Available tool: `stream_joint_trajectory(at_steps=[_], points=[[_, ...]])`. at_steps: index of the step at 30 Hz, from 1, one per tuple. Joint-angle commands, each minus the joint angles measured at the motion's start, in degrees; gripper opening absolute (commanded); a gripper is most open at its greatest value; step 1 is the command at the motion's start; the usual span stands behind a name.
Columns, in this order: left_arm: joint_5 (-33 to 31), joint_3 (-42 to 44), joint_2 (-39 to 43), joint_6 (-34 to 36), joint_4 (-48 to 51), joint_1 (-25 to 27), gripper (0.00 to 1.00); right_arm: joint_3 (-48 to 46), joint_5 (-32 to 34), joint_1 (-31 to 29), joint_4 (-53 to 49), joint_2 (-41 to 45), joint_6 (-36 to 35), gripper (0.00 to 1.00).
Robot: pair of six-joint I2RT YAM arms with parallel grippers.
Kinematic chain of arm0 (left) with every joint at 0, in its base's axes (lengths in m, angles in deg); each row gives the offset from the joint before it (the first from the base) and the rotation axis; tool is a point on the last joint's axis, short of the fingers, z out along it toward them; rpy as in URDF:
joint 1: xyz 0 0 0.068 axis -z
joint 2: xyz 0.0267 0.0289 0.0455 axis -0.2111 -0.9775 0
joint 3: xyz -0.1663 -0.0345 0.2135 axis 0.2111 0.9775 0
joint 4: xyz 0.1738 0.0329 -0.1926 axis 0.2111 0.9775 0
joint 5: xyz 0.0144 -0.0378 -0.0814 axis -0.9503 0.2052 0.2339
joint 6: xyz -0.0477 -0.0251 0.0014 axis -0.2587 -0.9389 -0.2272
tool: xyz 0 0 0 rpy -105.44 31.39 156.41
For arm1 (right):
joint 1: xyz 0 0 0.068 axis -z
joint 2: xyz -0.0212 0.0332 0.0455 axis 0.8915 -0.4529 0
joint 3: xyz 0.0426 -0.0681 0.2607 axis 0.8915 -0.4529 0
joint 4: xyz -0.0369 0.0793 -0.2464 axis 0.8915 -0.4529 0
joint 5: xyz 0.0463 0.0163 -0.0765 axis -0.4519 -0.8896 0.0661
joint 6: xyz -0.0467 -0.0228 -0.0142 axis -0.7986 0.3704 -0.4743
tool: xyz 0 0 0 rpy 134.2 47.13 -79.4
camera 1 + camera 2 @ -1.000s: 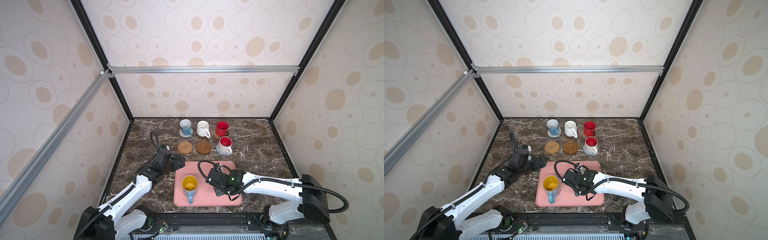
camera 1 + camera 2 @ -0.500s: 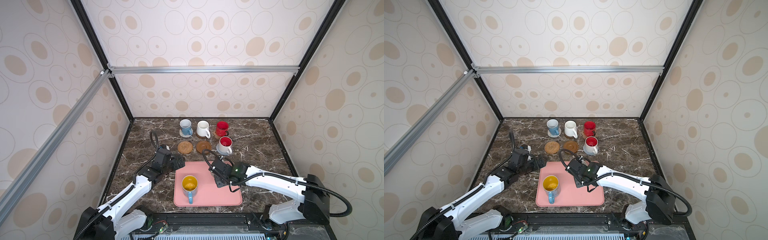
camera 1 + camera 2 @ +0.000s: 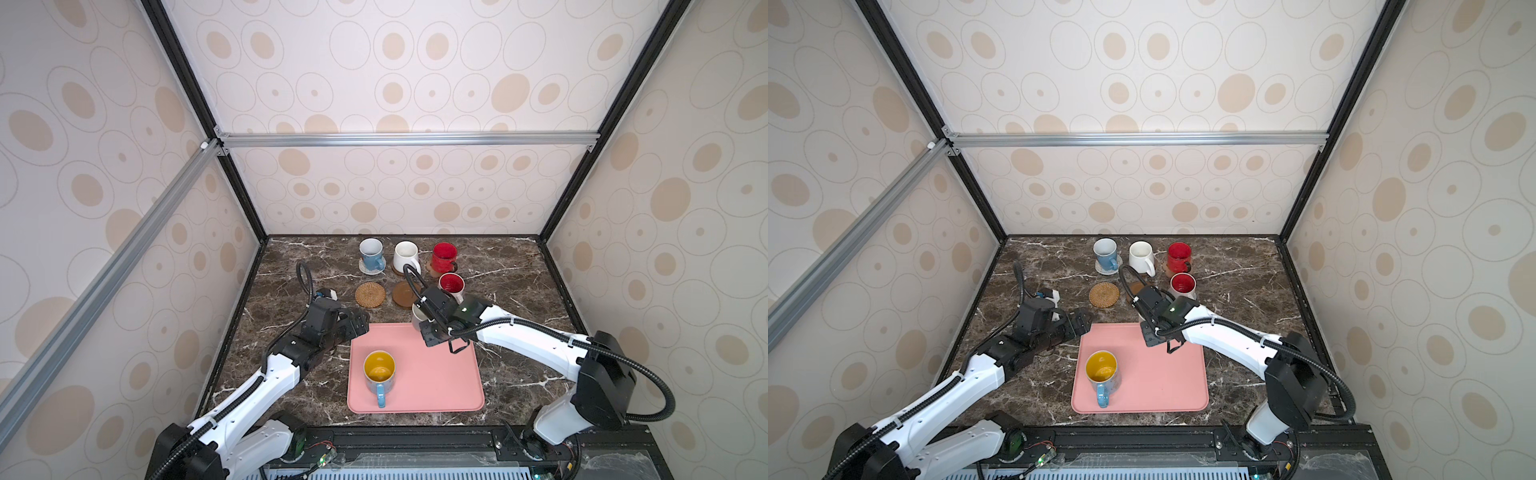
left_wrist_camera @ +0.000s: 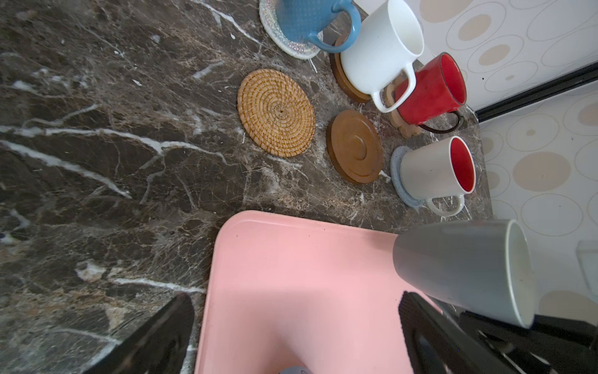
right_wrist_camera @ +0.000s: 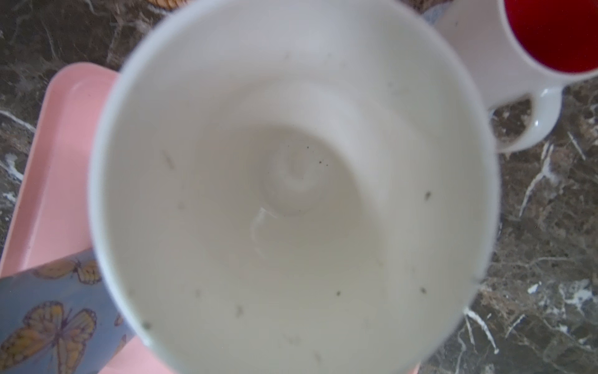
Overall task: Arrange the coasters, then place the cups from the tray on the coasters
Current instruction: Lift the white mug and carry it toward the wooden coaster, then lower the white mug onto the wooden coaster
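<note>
At the tray [image 3: 436,382] rim, right hand [image 3: 428,330] clamps white mug [image 4: 453,265]; left hand [image 3: 360,323] gapes empty.

Both top views: we log bright, even, diffuse light; patterned walls [image 3: 415,62] pale, near washed out. Marble tabletop [image 3: 519,266] darker, no glare; shadows short, soft. Wide-angle perspective: black corner posts [image 3: 615,104] splay toward edges. Left wrist view: rattan coaster [image 4: 276,111] sharp; white mug [image 4: 459,268] shaded grey, rim soft; left gripper [image 4: 294,301] fingers [image 4: 155,336] near black, out of focus. Right wrist view: we find same mug filling frame, blurred; tabletop behind sharper.
</note>
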State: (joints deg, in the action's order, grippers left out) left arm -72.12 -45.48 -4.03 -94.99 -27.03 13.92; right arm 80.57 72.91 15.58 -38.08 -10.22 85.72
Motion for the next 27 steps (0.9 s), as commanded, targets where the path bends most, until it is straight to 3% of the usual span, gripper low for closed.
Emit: stream_joint_trajectory(at_steps=[1,27], points=[[-0.9,-1.0,1.3,-1.1,1.3,-0.5,1.0,4.9,-0.7,1.7,3.1,-2.6,-5.2,0.09],[-1.2,1.4,6.5,-2.3,3.2,-0.5,1.0,28.1,-9.9,12.1,1.2,-23.9,-22.0,0.09]])
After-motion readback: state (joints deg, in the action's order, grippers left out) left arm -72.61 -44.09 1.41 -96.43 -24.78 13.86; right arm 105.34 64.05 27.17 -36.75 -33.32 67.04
